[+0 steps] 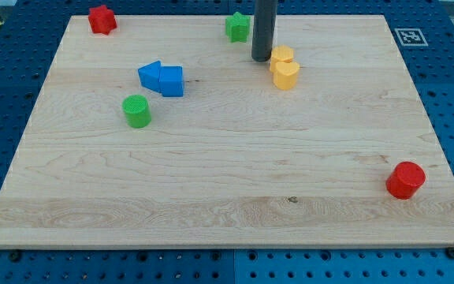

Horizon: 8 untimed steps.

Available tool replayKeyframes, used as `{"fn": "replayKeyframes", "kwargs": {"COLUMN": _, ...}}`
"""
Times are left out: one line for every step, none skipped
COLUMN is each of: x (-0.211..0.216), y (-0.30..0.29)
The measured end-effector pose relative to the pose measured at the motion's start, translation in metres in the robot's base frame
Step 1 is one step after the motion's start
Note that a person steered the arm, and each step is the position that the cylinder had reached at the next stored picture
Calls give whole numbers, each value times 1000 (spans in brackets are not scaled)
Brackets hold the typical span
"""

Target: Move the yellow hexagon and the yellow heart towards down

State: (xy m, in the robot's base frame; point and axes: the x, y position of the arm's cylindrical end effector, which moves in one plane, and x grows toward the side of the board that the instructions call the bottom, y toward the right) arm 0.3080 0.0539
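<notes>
Near the table's (227,237) top edge, my tip (260,59), a bare rod without fingers, stands just left of the touching yellow hexagon (282,54) and yellow heart (285,74), seemingly light, rigid blocks best pushed from above.

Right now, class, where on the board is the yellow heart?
The yellow heart sits in the view's upper middle, touching the yellow hexagon just above it, with my tip close on their left.

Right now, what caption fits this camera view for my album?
My tip sits just left of the touching yellow hexagon and yellow heart near the board's top.
</notes>
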Motion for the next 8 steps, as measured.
{"fn": "replayKeyframes", "kwargs": {"x": 6, "y": -7}}
{"fn": "replayKeyframes", "kwargs": {"x": 6, "y": -17}}
{"fn": "replayKeyframes", "kwargs": {"x": 14, "y": -23}}
{"fn": "replayKeyframes", "kwargs": {"x": 22, "y": -23}}
{"fn": "replayKeyframes", "kwargs": {"x": 11, "y": -30}}
{"fn": "replayKeyframes", "kwargs": {"x": -28, "y": -30}}
{"fn": "replayKeyframes", "kwargs": {"x": -22, "y": -4}}
{"fn": "replayKeyframes", "kwargs": {"x": -23, "y": 6}}
